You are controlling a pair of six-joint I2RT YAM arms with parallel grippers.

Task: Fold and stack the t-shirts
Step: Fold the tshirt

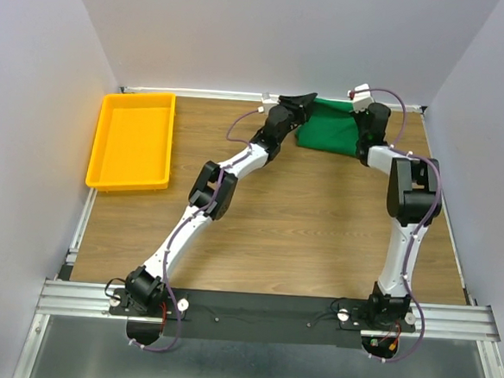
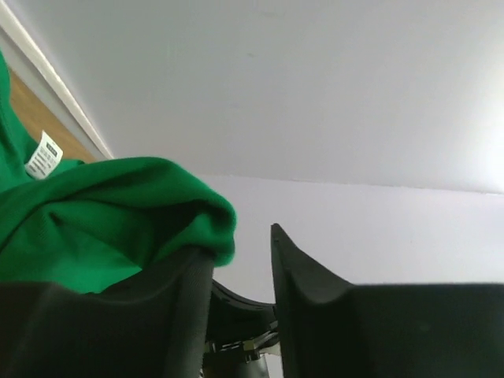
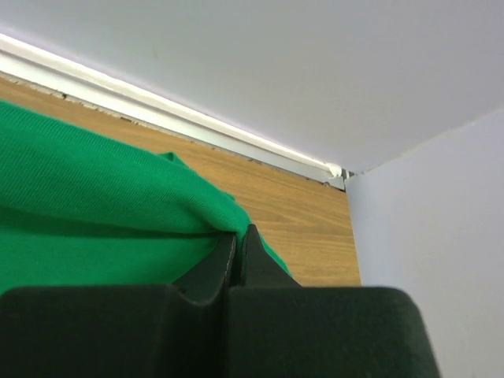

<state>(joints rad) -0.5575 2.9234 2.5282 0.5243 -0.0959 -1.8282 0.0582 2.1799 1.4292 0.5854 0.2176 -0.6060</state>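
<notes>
**Top external view.** The green t-shirt, fairly smooth and with its far edge held up, is at about 1 o'clock on the bench, against the far wall. Both arms reach to it: the left tool is at its 10 o'clock corner and the right tool at its 2 o'clock corner. A yellow tray sits well apart at 10 o'clock on the bench. The state of either tool cannot be read from this view.

**Left wrist view.** The left tool's jaws stand apart, with open space between them. A rolled fold of the t-shirt drapes over the 9 o'clock finger and is not between the jaws. The white neck tag shows at 9 o'clock, so this is the collar end.

**Right wrist view.** The right tool's jaws are together. They appear clamped on a thin fold at the garment's edge, near the far right corner of the bench.

**Handling assessment.** The cloth is judged light, soft and limp. It will sag and crease wherever it is unsupported, and it will drag on the wood rather than slide cleanly. The best hold is judged to be a pinch on the hem, or on the shoulder seams on either side of the collar, with the cloth seated deep between the jaws. One-sided support risks skewing the fold.
</notes>
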